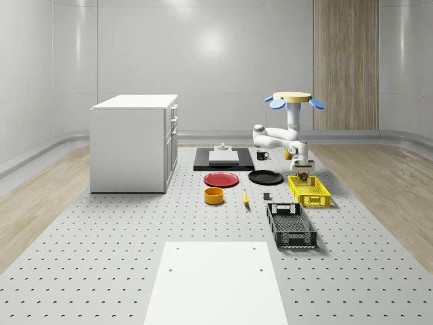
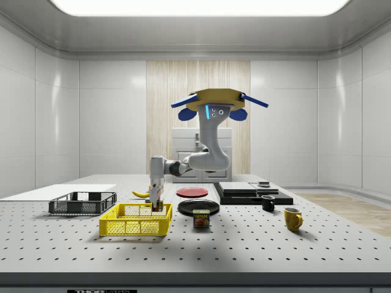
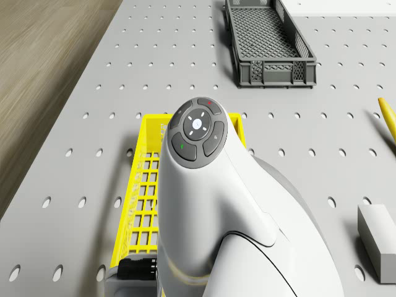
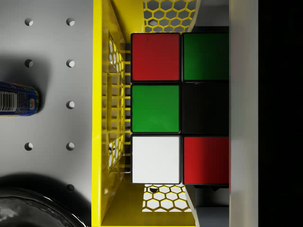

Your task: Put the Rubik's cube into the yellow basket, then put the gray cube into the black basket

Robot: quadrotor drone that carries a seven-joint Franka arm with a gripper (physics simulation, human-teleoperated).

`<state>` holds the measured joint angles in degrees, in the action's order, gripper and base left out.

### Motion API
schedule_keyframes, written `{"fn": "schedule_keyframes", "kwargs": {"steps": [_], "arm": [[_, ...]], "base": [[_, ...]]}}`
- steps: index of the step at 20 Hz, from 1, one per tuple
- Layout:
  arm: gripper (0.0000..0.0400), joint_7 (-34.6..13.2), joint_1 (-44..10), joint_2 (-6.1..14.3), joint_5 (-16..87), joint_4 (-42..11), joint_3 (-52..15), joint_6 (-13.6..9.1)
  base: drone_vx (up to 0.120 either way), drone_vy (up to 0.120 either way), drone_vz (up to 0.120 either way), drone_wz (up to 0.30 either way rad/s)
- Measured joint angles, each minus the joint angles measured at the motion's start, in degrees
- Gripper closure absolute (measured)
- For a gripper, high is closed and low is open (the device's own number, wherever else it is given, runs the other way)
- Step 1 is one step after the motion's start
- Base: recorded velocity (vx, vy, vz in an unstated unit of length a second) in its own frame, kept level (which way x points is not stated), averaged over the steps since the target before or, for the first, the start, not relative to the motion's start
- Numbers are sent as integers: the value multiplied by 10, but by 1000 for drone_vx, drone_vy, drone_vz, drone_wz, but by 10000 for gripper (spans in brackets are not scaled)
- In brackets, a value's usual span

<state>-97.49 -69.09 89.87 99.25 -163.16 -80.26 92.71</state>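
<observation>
**Now lowering the Rubik's cube into the yellow basket**

Hovering over the yellow basket (image 1: pixel 310 191), arm reaching down and forward. Held low so a release drops the Rubik's cube (image 4: pixel 180 108) inside the rim. Jaws of the gripper (image 1: pixel 303 175) closed to cube width, clamped on its sides. Black basket (image 1: pixel 291 225) waiting nearer.

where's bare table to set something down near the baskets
Free: the strip between the yellow basket and the table's edge on the whole-scene view's right, and the stretch between the black basket and the white sheet. Crowded: around the red plate, black plate and yellow bowl.
</observation>
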Motion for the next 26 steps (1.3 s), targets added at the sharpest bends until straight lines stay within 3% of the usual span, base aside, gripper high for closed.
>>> {"fn": "schedule_keyframes", "kwargs": {"steps": [16, 17, 26], "arm": [[75, -2, -19, -1, 105, 27, 112, 40], [50, -2, -20, -2, 109, 29, 116, 41], [6, 0, -11, -6, 83, 18, 86, 23]], "base": [[0, 0, 0, 0], [0, 0, 0, 0], [0, 0, 27, 0]]}}
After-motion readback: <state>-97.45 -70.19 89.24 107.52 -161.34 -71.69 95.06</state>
